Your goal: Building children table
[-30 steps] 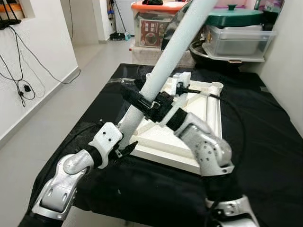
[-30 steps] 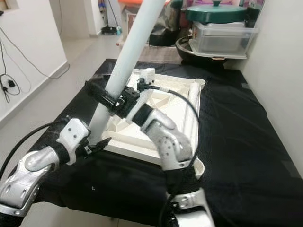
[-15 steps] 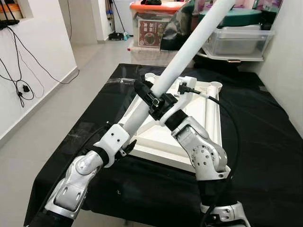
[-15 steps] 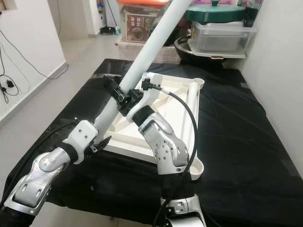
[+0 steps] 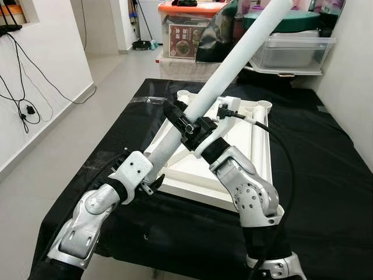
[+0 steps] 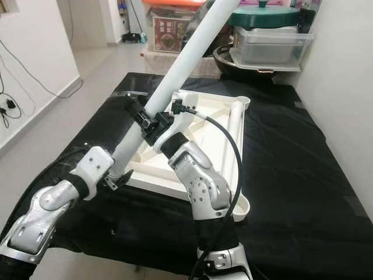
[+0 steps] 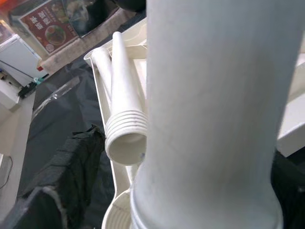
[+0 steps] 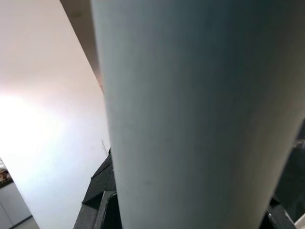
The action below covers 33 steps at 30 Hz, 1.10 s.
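Black cloth (image 5: 326,175): covering the work surface and lying under everything else.
Tabletop (image 5: 259,146): a white panel lying underside up at the middle of the cloth, its ribs and round corner sockets showing.
Table leg (image 5: 233,64): a long white tube slanting from its low end at 7 o'clock, by the tabletop's near left corner, up toward 1 o'clock over the panel.
Spare leg (image 7: 125,107): a second white tube with a ridged open end, lying along the tabletop's edge beside the held one.
Storage boxes (image 5: 291,49): sitting at 12 o'clock beyond the cloth, a green lid on top.
Right gripper (image 5: 185,123): clenching the table leg about midway up, black fingers wrapping round it.
Left gripper (image 5: 152,181): sitting at the leg's low end; its fingers are open, not gripping.
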### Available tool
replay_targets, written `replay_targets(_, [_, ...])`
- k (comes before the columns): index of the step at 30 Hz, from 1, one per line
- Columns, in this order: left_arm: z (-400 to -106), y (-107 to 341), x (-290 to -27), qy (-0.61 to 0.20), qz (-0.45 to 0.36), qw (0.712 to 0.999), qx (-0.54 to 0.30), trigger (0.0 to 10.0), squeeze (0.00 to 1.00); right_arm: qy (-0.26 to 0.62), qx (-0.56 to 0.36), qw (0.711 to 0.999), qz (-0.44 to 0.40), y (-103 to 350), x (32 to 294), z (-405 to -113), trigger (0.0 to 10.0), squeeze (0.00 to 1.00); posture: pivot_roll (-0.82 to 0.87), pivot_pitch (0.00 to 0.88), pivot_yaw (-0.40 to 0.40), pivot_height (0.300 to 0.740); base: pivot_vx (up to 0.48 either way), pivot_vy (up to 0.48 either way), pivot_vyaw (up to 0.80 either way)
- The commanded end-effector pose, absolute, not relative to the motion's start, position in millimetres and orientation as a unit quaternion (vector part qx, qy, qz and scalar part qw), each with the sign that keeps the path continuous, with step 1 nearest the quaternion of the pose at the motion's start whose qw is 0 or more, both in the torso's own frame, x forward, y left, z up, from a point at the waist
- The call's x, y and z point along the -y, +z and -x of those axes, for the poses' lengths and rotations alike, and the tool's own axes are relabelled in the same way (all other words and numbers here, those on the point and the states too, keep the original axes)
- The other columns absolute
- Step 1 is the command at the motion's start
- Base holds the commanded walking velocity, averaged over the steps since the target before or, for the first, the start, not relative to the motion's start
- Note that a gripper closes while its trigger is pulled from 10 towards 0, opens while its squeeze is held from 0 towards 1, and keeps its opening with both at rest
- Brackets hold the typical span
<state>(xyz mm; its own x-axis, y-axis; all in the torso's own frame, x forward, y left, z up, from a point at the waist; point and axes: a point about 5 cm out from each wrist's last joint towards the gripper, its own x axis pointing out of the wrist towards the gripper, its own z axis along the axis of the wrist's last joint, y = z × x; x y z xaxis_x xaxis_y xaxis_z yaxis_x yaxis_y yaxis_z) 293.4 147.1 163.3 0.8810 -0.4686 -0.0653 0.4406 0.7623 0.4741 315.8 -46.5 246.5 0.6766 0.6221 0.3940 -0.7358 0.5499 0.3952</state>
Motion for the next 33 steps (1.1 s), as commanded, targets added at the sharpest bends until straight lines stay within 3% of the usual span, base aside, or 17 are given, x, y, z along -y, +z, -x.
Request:
replay_targets(1, [-289.2,166.4,-152.8,-0.232,-0.236,0.943,0.039,10.0,1.0,0.38,0.109,0.875,-0.279,244.8,45.0,-315.5,0.0,0.0,0.1,0.0,-0.044,0.74,0.0,0.0,0.0])
replay_targets(9, [-268.1,174.3,-160.1,-0.216,-0.195,0.955,0.06,10.0,1.0,0.328,0.134,0.908,-0.225,248.5,80.3,-334.7,0.0,0.0,0.11,0.0,-0.059,0.74,0.0,0.0,0.0])
replay_targets(10, [-257.7,171.0,-158.9,-0.229,-0.175,0.956,0.051,10.0,0.55,0.309,0.145,0.917,-0.205,253.4,94.6,-341.0,0.0,0.0,0.1,0.0,-0.059,0.74,0.0,0.0,0.0])
replay_targets(11, [-254.5,169.2,-158.8,-0.227,-0.176,0.956,0.051,10.0,0.0,0.301,0.15,0.921,-0.197,255.7,100.5,-343.1,0.0,0.0,0.11,0.0,-0.062,0.74,0.0,0.0,0.0])
replay_targets(20, [-246.6,168.7,-163.1,-0.177,-0.142,0.972,0.062,10.0,0.0,0.236,0.175,0.946,-0.135,262.8,128.2,-352.0,0.0,0.0,0.11,0.0,-0.071,0.74,0.0,0.0,0.0])
replay_targets(33, [-236.1,147.6,-155.0,-0.156,-0.134,0.978,0.019,10.0,0.0,0.235,0.173,0.95,-0.108,254.1,145.3,-336.6,0.0,0.0,0.07,0.0,-0.047,0.74,0.0,0.0,0.0])
